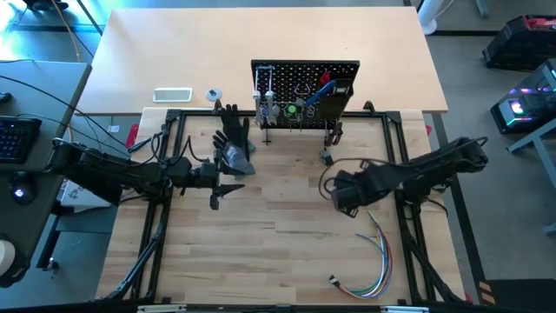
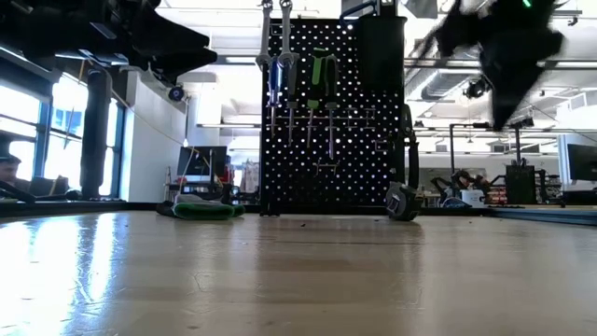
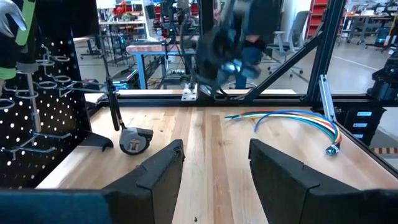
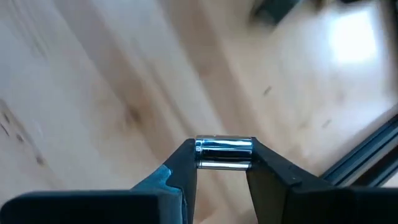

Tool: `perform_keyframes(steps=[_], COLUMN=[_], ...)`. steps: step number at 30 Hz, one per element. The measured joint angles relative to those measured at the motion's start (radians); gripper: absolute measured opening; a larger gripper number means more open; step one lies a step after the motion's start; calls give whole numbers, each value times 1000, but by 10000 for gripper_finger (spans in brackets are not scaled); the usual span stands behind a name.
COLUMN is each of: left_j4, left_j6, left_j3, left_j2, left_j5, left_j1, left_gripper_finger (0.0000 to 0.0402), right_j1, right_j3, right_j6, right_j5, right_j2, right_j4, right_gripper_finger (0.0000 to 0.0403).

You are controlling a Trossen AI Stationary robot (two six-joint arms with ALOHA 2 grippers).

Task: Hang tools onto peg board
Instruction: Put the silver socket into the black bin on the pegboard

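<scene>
Right gripper (image 4: 222,163): I read its fingers as clamped on a small chrome socket (image 4: 224,153), a short shiny cylinder pinched crosswise between the two tips. In the wrist picture only bare wooden table (image 4: 112,81) lies beyond it, so the piece is lifted clear of the surface. From overhead I see this gripper (image 1: 341,196) right of centre, in front of the peg board (image 1: 305,91) and well apart from it.

Left gripper (image 3: 214,165): fingers apart with a plain gap between them, holding nothing and touching nothing. Overhead, it (image 1: 228,188) sits left of centre, just in front of the black glove (image 1: 233,139).

Peg board status: upright at the far edge of the wooden table, with silver wrenches (image 2: 275,70) and green-handled screwdrivers (image 2: 322,79) hanging on its hooks in the low view. A red-and-blue tool (image 1: 324,88) shows on the board's right part from above.

Other items: a small tape measure (image 3: 135,142) rests on the table beside the board's foot. A bundle of coloured wires (image 1: 372,265) lies near the front right, well apart from the left gripper.
</scene>
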Motion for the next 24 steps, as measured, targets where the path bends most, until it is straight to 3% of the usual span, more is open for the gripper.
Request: perform_keyframes(steps=[15,24], left_j4=[0,0], left_j6=[-5,1], left_j3=[0,0], left_j2=[0,0], left_j5=[0,0], left_j1=[0,0], left_gripper_finger=[177,177], right_j1=[-134,-228], right_j3=[617,933], right_j6=[-429,-827], right_j5=[350,365], right_j2=[-1,-2], right_j4=[-98,128], right_gripper_finger=[99,99])
